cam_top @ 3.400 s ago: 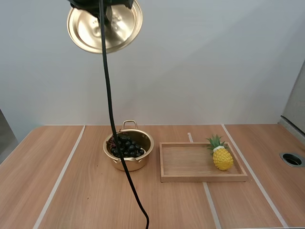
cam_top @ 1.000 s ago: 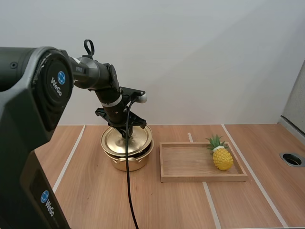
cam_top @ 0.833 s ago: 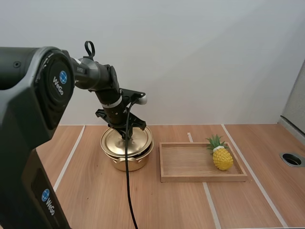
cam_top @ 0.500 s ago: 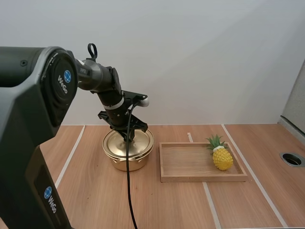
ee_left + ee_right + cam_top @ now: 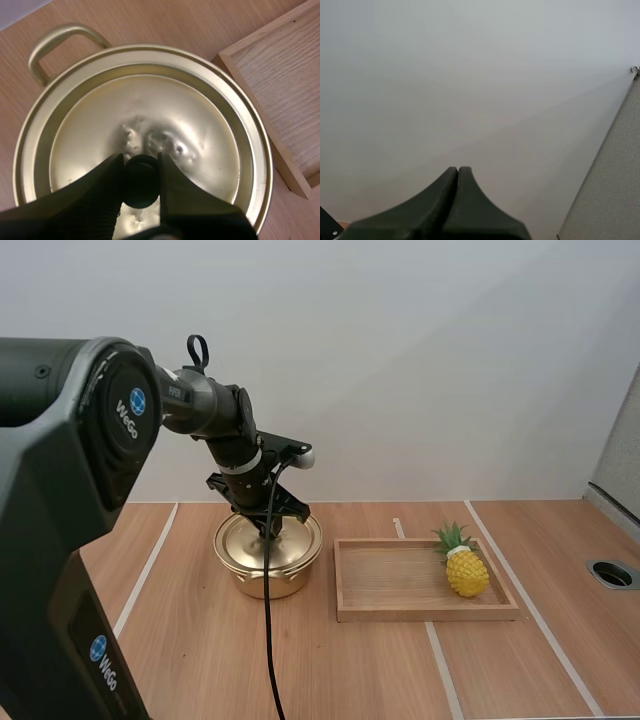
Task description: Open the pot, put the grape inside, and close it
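Shiny gold metal lid [image 5: 150, 130]; wood tray [image 5: 400, 585].

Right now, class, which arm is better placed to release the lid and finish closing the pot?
Left. The left tool pinches the knob of the lid, which sits on the pot. The right tool is shut, holding nothing.

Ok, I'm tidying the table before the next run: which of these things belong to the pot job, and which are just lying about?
Part of the job:
pot
lid, sitting on the pot
left gripper, pinching the lid's knob

Just lying about:
wooden tray, beside the pot
pineapple, at the tray's right end
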### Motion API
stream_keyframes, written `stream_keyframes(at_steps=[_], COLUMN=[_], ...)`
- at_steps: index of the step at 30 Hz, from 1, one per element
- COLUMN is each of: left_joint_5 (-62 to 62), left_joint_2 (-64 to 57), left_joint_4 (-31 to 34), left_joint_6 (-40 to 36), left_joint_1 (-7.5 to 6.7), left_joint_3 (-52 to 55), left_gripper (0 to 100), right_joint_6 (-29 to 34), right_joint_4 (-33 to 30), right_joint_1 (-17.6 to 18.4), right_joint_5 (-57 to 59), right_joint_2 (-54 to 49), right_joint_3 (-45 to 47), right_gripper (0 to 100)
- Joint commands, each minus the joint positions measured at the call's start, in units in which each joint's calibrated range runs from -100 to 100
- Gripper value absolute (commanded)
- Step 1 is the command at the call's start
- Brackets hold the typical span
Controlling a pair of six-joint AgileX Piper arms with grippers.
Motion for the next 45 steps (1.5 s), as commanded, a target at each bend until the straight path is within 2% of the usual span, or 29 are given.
stream_keyframes(at_steps=[1, 15, 16, 19, 25, 27, 36, 45], left_joint_5=[2.43, 1.00, 1.01, 0.82, 0.02, -0.65, -1.59, -2.16], left_joint_2=[2.11, 2.11, 2.11, 2.11, 0.89, -0.05, -4.75, -11.35], left_joint_4=[4.35, 4.22, 4.22, 4.22, 4.22, 4.22, 3.80, -0.93], left_joint_6=[-0.21, -1.84, -2.62, -2.81, -0.74, -0.11, -0.52, -2.20], left_joint_1=[0.29, 0.29, 0.29, 0.22, 0.22, 0.22, 0.22, 0.22], left_joint_3=[3.40, 4.09, 4.09, 3.96, 3.96, 3.96, -0.26, -9.90], left_gripper=[0, 0, 3, 22, 86, 100, 100, 100], right_joint_6=[0.24, 0.24, 0.24, 0.24, 0.24, 0.24, 0.24, 0.24], right_joint_4=[-0.61, -0.61, -0.61, -0.61, -0.61, -0.61, -0.61, -0.61], right_joint_1=[-0.23, -0.23, -0.23, -0.23, -0.23, -0.23, -0.23, -0.23], right_joint_5=[-0.36, -0.36, -0.36, -0.36, -0.36, -0.36, -0.36, -0.36], right_joint_2=[-0.70, -0.70, -0.70, -0.70, -0.70, -0.70, -0.70, -0.70], right_joint_3=[-0.50, -0.50, -0.50, -0.50, -0.50, -0.50, -0.50, -0.50], right_gripper=[0, 0, 0, 0, 0, 0, 0, 0])
